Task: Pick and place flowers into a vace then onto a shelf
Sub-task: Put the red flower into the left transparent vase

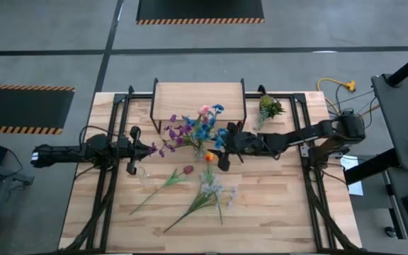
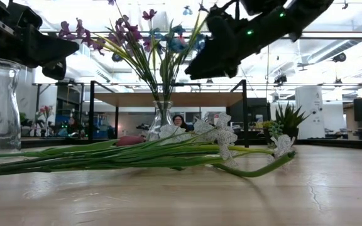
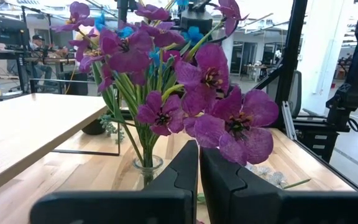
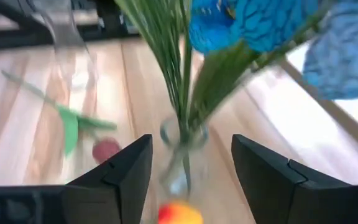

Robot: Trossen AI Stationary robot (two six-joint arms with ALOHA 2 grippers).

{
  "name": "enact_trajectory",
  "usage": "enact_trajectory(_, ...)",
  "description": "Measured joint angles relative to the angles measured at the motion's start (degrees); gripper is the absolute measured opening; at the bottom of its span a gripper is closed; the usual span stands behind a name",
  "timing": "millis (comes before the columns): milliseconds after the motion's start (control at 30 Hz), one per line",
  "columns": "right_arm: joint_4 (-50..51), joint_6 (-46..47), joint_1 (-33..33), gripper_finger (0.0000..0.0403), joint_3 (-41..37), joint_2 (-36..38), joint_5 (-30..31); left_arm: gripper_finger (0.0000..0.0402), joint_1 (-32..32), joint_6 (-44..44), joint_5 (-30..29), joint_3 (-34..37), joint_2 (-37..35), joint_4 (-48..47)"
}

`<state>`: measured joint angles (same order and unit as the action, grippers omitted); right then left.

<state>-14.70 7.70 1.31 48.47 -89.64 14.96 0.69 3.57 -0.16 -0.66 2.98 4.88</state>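
Observation:
A clear glass vase (image 1: pixel 198 150) stands on the table in front of the shelf (image 1: pixel 198 95) and holds purple, blue and pink flowers (image 1: pixel 193 129). My left gripper (image 1: pixel 149 149) is shut and hovers just left of the bouquet, with purple heads (image 3: pixel 229 121) right before its fingertips (image 3: pixel 199 163). My right gripper (image 1: pixel 224 147) is open to the right of the vase. In its wrist view its fingers stand on either side of the vase neck (image 4: pixel 182 140) without touching it. A dark red flower (image 1: pixel 187 170), whitish flowers (image 1: pixel 214 190) and an orange head (image 1: pixel 209 157) lie on the table.
A second, empty glass vase (image 1: pixel 144 176) stands left of the loose flowers, near my left gripper. A leafy sprig (image 1: pixel 268 108) sits right of the shelf. Black frame rails (image 1: pixel 108 184) run along both table sides. People show in the room behind the table.

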Motion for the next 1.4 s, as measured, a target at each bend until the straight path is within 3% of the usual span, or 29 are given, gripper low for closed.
enact_trajectory(167, 8.5, 4.6, 1.3, 0.0203, -0.7, 4.5, 0.0, 0.0, 0.0, 0.0, 0.0, 0.0, 0.0, 0.0)
enact_trajectory(400, 7.3, 2.8, 5.8, 0.0189, -8.4, 10.6, 0.1, 0.0, 0.0, 0.2, 0.0, 0.0, 0.0, 0.0)
enact_trajectory(733, -21.3, -2.1, 9.1, 0.0165, -30.5, 24.6, 0.3, 0.0, 0.0, 0.2, 0.0, 0.0, 0.0, 0.0)
enact_trajectory(1033, -48.7, -17.8, 8.4, 0.0152, -42.1, 37.5, 0.2, 0.0, 0.0, 0.2, -0.3, 0.0, 0.0, 0.1)
enact_trajectory(1400, -49.1, -20.8, 8.4, 0.0144, -46.5, 42.4, -0.2, 0.0, 0.0, 1.5, -0.3, 0.0, 0.0, 0.2)
